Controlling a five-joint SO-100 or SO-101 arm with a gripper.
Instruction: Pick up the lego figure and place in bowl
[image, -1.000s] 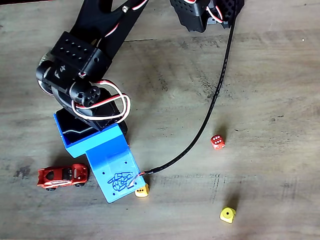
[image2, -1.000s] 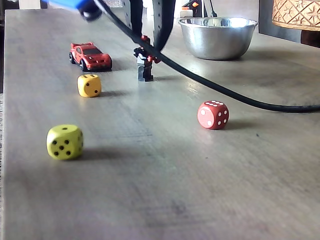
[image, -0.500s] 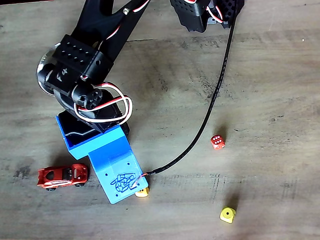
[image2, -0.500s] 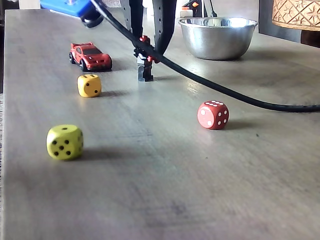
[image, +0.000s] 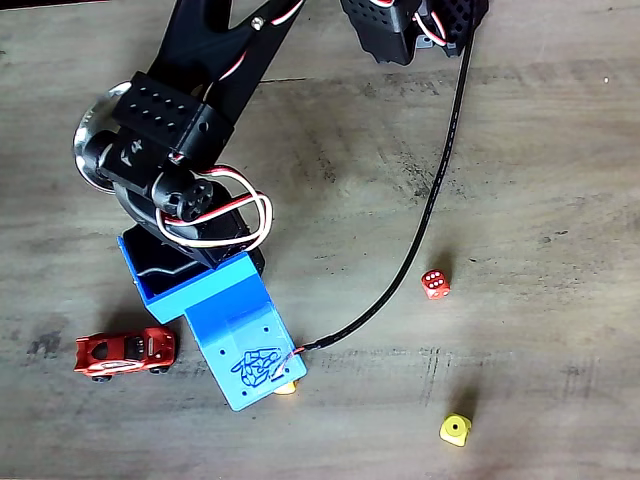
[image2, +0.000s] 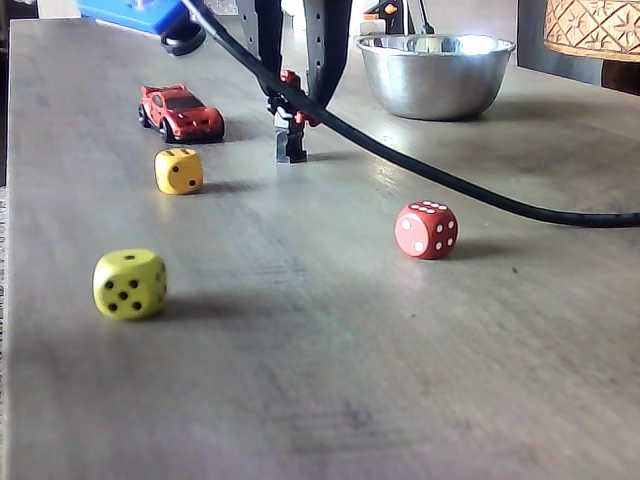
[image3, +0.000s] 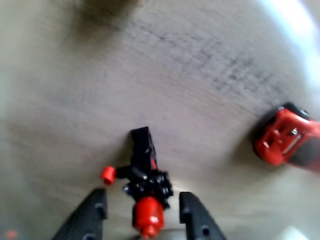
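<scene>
On the wooden table (image2: 330, 330), in a fixed view from low down, the figure (image2: 289, 130) stood upright between the red car (image2: 181, 111) and the steel bowl (image2: 435, 74). The bowl sat well apart from it, further back and to the right. The gripper's (image2: 290, 75) two dark fingers (image2: 327, 45) came down on either side of the figure's head, spread with a gap on each side and not pinching it. A black cable (image2: 450, 182) ran across in front of the figure and off to the right.

In the wrist view the figure (image3: 145, 179) lay between the two fingers (image3: 195, 217) of the gripper (image3: 143, 212), its red head nearest the camera and one red hand out to the left. Neither finger touched it. The car (image3: 286, 141) showed at the right edge.

In a fixed view from above, the arm's blue mount (image: 240, 335) covered the figure's spot, the car (image: 125, 353) lay just left of it, and the bowl's rim (image: 92, 128) peeked out from under the arm. An orange die (image2: 179, 170) stood near the car in the low view, a red die (image2: 426, 229) sat further right beside the cable, and a yellow die (image2: 129, 284) lay nearest the camera.
</scene>
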